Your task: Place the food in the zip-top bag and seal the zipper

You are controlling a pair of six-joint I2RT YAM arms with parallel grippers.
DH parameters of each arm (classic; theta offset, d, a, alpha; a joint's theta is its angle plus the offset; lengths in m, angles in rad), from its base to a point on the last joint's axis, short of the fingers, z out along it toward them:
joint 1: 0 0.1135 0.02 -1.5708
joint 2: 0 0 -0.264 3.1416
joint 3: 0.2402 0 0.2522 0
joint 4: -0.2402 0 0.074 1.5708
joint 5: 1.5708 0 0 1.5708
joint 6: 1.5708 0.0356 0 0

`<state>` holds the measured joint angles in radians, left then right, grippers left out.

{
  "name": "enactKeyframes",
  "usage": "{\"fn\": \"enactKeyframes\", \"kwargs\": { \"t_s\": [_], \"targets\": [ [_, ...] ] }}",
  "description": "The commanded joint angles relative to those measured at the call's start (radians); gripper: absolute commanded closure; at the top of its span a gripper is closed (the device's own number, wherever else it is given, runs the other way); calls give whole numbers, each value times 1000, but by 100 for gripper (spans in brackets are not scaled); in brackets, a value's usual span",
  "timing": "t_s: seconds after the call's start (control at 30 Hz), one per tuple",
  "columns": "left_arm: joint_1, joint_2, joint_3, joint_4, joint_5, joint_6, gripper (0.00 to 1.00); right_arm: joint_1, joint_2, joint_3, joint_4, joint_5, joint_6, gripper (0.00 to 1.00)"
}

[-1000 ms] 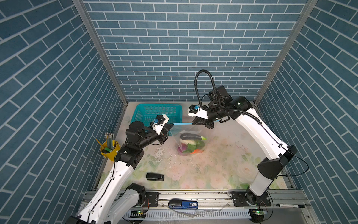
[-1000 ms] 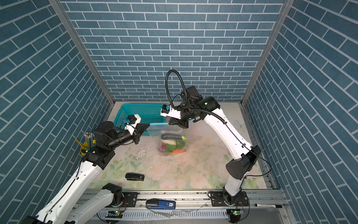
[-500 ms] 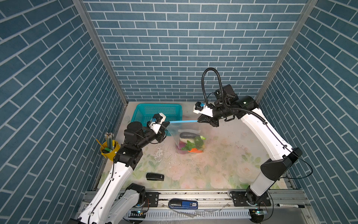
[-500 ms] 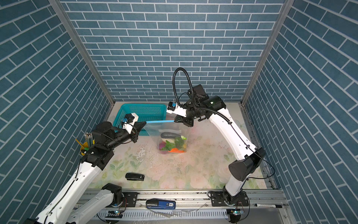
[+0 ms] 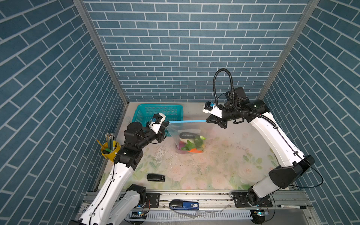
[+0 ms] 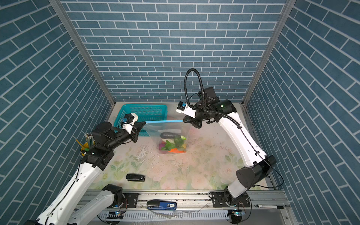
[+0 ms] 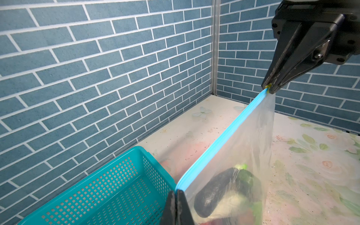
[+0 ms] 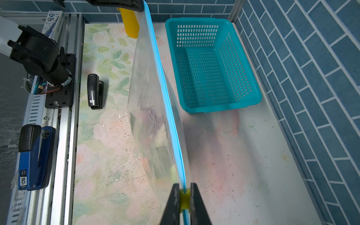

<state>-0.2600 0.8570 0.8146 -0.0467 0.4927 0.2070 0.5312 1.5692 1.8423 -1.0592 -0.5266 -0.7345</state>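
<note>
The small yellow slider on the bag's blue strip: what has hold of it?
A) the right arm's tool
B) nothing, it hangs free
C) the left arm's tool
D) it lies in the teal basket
A: in the right wrist view the right tool pinches the yellow slider at one end of the zipper, while the left tool clamps the zipper's other end.

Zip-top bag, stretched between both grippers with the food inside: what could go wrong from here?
1. The right gripper pinches only the small yellow slider; it may slip out or overrun the zipper end.
2. The left gripper holds just the strip's corner; the food weighing down the zip-top bag could pull it free.
</note>
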Motion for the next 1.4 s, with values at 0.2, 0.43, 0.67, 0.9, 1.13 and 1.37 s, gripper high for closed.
{"fn": "enactKeyframes", "kwargs": {
  "t_s": [0.2,0.43,0.67,0.9,1.13,1.37],
  "targets": [
    [27,-8,-19,35,-42,-19,100,-71,-88,-87,19,50,32,96],
    [25,35,4,106,61,-105,100,-77,-138,-141,41,65,45,95],
    [-23,79,10,192,142,-157,100,-62,-193,-190,72,54,98,84],
    [-145,125,62,239,176,-138,100,32,-196,-184,49,85,87,38],
    [-198,145,104,239,200,-122,100,102,-80,-47,-16,89,32,19],
    [-211,141,103,224,191,-111,100,118,-19,25,-42,66,26,40]
  ]
}}
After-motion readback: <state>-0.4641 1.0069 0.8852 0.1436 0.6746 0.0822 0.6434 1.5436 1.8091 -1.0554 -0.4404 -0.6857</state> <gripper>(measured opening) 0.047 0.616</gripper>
